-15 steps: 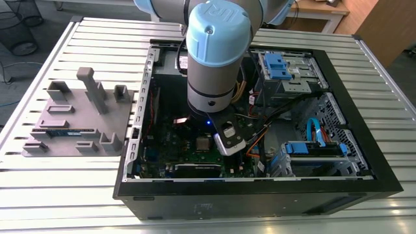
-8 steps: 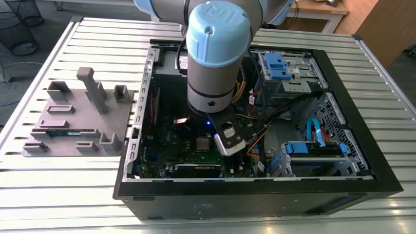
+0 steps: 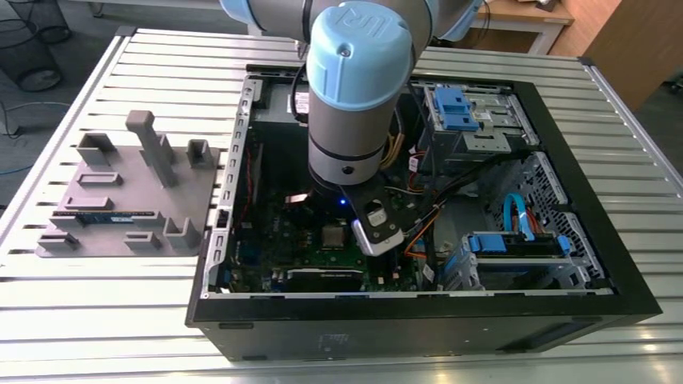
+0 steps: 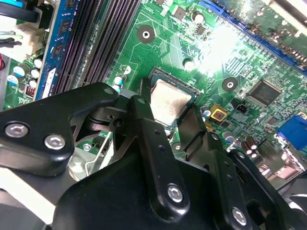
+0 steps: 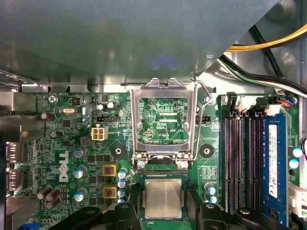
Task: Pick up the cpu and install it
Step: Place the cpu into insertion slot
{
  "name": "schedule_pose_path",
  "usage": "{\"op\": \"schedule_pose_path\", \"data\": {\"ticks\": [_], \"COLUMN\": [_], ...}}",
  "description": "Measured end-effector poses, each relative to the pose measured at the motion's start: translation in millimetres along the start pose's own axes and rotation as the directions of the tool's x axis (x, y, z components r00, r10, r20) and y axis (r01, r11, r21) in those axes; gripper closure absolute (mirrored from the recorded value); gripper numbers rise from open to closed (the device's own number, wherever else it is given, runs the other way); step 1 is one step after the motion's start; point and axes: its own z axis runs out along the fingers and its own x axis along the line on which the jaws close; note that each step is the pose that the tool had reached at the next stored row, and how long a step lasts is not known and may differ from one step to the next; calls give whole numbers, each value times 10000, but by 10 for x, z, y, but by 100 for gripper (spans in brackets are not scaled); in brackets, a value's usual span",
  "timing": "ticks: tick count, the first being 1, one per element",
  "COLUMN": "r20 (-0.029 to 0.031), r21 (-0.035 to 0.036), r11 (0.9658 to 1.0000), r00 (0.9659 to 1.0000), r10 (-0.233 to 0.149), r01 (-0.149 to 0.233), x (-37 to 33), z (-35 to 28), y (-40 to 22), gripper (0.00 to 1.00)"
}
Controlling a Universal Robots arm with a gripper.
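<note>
**Clerk:** Nearest entry?

**Checker:** Black fingers [image 4: 144,124] of the gripper [image 4: 169,104], standing one on each side of the cpu [image 4: 170,98]. Whether they are pinching its edges or standing free of it, I cannot tell.

**Clerk:** Cpu, location?

**Checker:** It is lying flat, silvery top up, sitting square in the socket [image 5: 164,174] on the green motherboard [image 5: 62,139].

**Clerk:** Next entries outward?

**Checker:** The metal frame [image 5: 163,91] is standing swung open from the socket's edge, with bare board showing through its window. Black memory slots [image 5: 240,163] are running alongside, well apart from the cpu, and a blue memory stick [image 5: 273,158] is sitting in one.

**Clerk:** Farther out?

**Checker:** In the exterior view the arm [image 3: 357,64] is reaching down into the open black computer case [image 3: 427,328], which is lying on the slatted counter [image 3: 107,320]. On the exterior view's left a grey fixture plate [image 3: 117,188] is resting beside the case, and a loose memory stick [image 3: 107,216] is lying on it.
</note>
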Motion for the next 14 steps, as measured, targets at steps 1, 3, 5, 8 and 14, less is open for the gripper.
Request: {"op": "schedule_pose_path", "data": {"ticks": [1,3,5,8,14], "r20": [0,1,0,-1,1], "r21": [-1,-3,0,1,3], "r11": [10000,10000,10000,10000,10000], "r00": [10000,10000,10000,10000,10000], "r10": [0,0,1,0,0], "r01": [0,0,-1,0,0], "x": [0,0,0,0,-1], "z": [0,1,0,0,0], "y": [-2,-10,-13,-15,-17], "gripper": [53,53,53,53,53]}}
